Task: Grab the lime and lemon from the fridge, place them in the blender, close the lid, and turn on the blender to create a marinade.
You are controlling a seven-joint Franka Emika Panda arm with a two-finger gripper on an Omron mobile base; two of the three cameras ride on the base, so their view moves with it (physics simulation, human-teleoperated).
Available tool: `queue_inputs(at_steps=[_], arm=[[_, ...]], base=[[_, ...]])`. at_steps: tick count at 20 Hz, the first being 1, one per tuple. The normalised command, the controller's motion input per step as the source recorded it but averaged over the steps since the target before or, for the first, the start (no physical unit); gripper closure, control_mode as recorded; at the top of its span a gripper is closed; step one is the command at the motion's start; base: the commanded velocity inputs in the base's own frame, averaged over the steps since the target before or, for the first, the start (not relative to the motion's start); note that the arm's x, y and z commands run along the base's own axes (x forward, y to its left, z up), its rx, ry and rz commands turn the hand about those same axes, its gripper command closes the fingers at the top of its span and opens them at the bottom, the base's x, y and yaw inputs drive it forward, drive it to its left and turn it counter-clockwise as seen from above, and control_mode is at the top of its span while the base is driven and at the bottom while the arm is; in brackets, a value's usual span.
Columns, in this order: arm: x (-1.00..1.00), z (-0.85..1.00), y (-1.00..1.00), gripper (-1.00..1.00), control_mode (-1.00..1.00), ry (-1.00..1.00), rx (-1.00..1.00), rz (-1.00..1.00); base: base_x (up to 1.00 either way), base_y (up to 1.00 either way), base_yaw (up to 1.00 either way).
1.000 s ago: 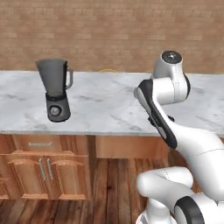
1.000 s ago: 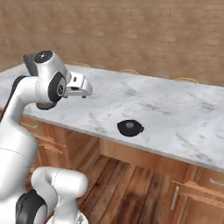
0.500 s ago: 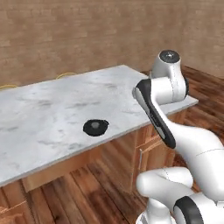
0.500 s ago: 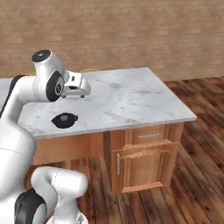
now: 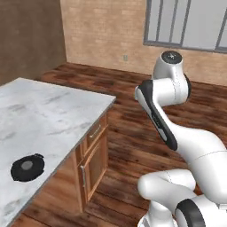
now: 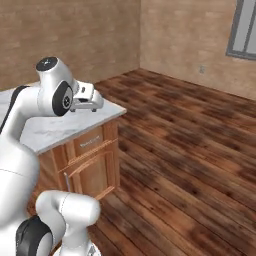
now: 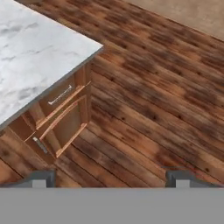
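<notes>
One round black lid (image 5: 27, 167) flat on veined marble counter (image 5: 53, 111).

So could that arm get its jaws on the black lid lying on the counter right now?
Probably, with a swing. The lid lies bare on the marble counter, nothing around it, but the gripper points away over the counter's corner, jaws open and empty.

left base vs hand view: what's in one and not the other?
Left base view alone: the black lid lying flat on the marble counter, a window in the brick wall, and the white arm. Hand view alone: the open hand, empty, its two fingertips over the wood floor. Shared: the counter's corner, the wooden cabinet under it, and the plank floor.
</notes>
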Motion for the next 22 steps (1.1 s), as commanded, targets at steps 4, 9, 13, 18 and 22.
queue_inputs(at_steps=[4, 9, 13, 18, 22], arm=[[0.0, 0.0, 0.0, -1.0, 1.0, 0.0, 0.0, 0.0], [0.0, 0.0, 0.0, -1.0, 1.0, 0.0, 0.0, 0.0], [0.0, 0.0, 0.0, -1.0, 1.0, 0.0, 0.0, 0.0], [0.0, 0.0, 0.0, -1.0, 1.0, 0.0, 0.0, 0.0], [0.0, 0.0, 0.0, -1.0, 1.0, 0.0, 0.0, 0.0]], base=[[0.11, 0.0, -0.83], [0.38, 0.0, -0.73], [0.3, -0.02, -0.76], [0.36, 0.0, -0.72], [0.61, 0.04, -0.64]])
